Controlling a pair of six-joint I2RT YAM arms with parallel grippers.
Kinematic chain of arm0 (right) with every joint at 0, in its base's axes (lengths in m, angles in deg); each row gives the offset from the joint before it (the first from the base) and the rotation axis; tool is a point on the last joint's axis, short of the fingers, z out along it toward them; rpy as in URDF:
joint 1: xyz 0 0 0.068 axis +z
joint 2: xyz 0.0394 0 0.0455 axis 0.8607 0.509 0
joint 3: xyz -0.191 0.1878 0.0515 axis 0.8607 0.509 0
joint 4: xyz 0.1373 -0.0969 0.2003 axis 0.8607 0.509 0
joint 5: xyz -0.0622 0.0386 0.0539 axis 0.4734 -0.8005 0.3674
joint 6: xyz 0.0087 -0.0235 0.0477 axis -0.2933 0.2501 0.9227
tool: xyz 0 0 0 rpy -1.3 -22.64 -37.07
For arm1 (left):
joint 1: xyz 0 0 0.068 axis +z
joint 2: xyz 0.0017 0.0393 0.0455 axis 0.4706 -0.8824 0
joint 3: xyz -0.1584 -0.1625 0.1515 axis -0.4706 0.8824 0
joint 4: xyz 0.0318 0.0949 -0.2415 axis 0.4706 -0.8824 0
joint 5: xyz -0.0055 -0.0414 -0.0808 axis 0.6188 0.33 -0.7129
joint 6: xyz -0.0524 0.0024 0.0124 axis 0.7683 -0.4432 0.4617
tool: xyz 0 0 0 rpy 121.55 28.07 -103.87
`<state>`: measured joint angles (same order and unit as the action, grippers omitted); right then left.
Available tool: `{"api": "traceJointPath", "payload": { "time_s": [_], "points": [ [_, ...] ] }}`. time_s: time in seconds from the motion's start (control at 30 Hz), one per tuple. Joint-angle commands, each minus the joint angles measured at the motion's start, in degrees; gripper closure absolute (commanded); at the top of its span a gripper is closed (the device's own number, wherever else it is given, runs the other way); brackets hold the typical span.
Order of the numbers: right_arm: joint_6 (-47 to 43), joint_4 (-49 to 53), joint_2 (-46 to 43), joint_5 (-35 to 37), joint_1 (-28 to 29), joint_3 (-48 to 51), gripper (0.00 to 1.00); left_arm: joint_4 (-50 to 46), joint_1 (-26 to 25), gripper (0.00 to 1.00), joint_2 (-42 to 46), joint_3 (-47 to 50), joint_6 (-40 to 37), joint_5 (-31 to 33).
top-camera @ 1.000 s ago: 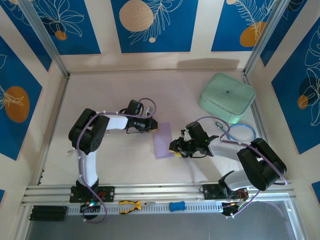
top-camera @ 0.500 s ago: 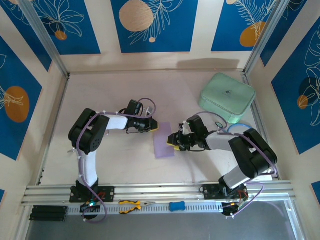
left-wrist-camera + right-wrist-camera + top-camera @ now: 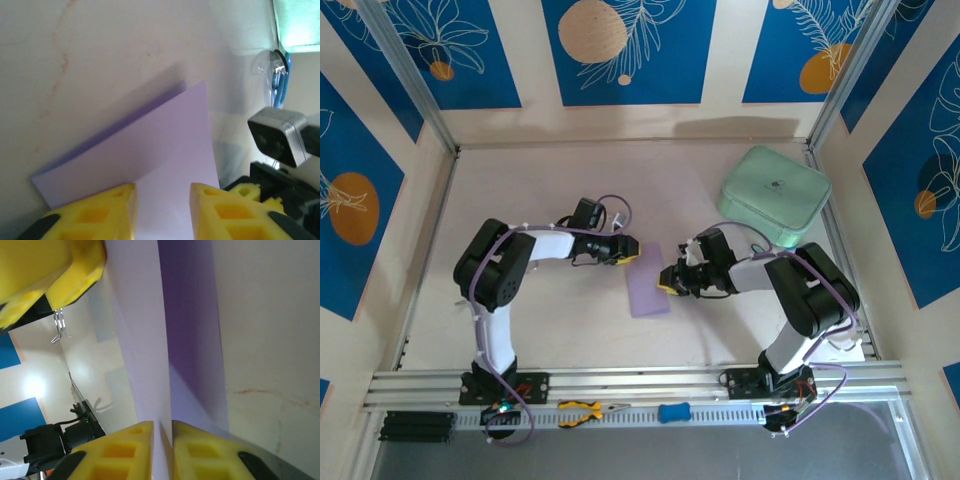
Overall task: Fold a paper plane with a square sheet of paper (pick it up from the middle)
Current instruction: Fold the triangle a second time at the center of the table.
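Observation:
The square sheet of paper (image 3: 647, 283) is pale lavender and lies folded on the table between the two arms. My left gripper (image 3: 632, 252) is at its far left corner; in the left wrist view its yellow fingers (image 3: 95, 215) stand apart, with the sheet (image 3: 165, 155) running between them. My right gripper (image 3: 665, 281) is at the sheet's right edge. In the right wrist view it (image 3: 161, 440) is shut on a raised layer of the paper (image 3: 145, 355), which stands on edge between the pads. The left gripper's yellow finger (image 3: 45, 275) shows there at the top left.
A mint-green rounded case (image 3: 775, 195) sits at the back right, with a blue loop (image 3: 803, 262) in front of it. Yellow-handled pliers (image 3: 582, 409) and a small blue object (image 3: 673, 411) lie on the front rail. Metal frame posts border the table.
My right gripper moved slightly back along the paper's right edge and closed on it. My left gripper opened at the far left corner. The sheet has stayed in place.

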<state>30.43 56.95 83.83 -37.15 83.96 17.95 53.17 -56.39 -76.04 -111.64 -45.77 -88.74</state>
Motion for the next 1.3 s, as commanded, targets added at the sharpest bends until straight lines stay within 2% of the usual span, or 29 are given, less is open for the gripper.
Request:
{"api": "traceJointPath", "payload": {
  "time_s": [0.0, 0.1, 0.23, 0.43, 0.73, 0.87, 1.0, 1.27],
  "points": [
    [-0.5, 0.0, -0.3, 0.5, -0.7, -0.8, 0.91, -4.5, -1.0, 0.57, 6.9, -0.4, -1.8, 1.8],
    [0.6, -0.1, -1.5, 2.0, -1.2, -0.2, 0.92, -6.3, -1.9, 0.53, 11.2, 0.4, -3.6, 4.5],
    [1.2, 0.8, -2.7, 2.8, -2.0, 0.0, 0.93, -7.2, -4.3, 0.52, 15.4, 2.9, -6.9, 8.2],
    [1.8, 2.1, -3.6, 3.0, -2.6, 0.0, 0.93, -9.5, -11.5, 0.52, 19.0, 7.5, -13.3, 14.9],
    [2.0, 1.7, -3.4, 0.3, -2.6, -0.8, 0.87, -13.6, -23.0, 0.44, 25.5, 10.7, -20.4, 27.2],
    [1.9, 1.2, -2.6, -1.3, -2.7, -1.3, 0.87, -14.5, -28.4, 0.41, 26.6, 10.6, -23.9, 34.3],
    [1.3, 2.3, -1.4, -2.2, -2.6, -2.2, 0.90, -12.8, -34.2, 0.42, 28.3, 12.2, -27.0, 45.3],
    [0.5, 4.5, -1.0, -2.6, -2.7, -3.6, 0.90, -14.7, -40.2, 0.34, 22.8, 8.2, -32.3, 52.0]
  ]
}}
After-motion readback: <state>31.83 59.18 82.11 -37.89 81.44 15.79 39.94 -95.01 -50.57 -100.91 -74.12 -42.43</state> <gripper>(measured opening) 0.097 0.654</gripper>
